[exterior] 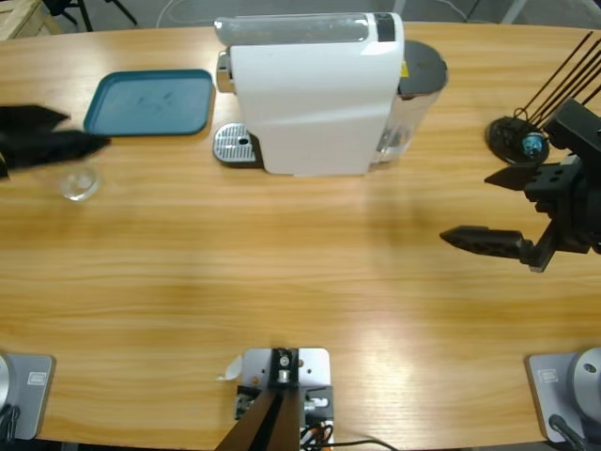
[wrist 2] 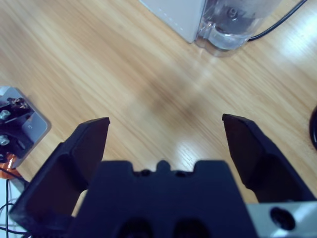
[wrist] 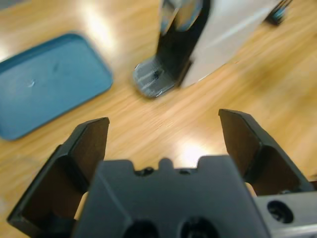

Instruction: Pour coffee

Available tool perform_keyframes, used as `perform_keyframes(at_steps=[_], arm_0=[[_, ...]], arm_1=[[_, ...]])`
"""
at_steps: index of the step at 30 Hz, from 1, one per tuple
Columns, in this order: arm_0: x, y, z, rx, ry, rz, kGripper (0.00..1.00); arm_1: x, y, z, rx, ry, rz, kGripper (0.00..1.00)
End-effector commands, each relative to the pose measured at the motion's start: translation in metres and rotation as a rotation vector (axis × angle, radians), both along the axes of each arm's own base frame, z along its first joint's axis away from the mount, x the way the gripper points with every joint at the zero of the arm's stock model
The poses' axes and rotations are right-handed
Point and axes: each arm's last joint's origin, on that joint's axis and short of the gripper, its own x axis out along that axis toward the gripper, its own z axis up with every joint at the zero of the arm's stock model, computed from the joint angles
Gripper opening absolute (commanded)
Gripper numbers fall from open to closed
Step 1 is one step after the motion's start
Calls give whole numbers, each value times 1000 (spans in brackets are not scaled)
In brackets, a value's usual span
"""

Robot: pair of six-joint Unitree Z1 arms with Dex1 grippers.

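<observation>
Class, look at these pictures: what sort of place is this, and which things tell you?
Probably a robotics test bench set up as a coffee corner: a white coffee machine, a blue tray and a clear glass sit on a long wooden table.

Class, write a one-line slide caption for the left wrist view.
Open left end effector hovers over the wooden table, facing the blue tray and the white coffee machine.

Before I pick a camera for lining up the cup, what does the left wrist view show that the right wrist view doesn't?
Only the left wrist view shows the blue tray and the coffee machine's drip grate. Only the right wrist view shows the clear water tank with its black cable, and a rig plate at the table edge. Both show open fingers, the white coffee machine and bare wooden table. Only the left one shows the glass cup, faintly.
</observation>
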Motion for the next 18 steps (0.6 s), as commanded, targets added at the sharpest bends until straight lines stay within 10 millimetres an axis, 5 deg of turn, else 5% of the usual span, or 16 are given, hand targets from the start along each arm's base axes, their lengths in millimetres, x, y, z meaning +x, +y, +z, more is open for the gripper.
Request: perform_keyframes(at_steps=[1, 5, 8, 18], arm_0=[[85, -32, 31, -261, 274, -38, 784], [123, -22, 21, -438, 450, 165, 884], [130, -24, 14, -511, 563, 237, 881], [159, -67, -7, -652, 684, 60, 965]], arm_1=[[-5, -3, -4, -1, 20, -7, 996], [-7, -4, -4, 0, 9, -19, 991], [-6, -5, -4, 0, 6, -20, 991], [-8, -6, -4, 1, -1, -23, 987]])
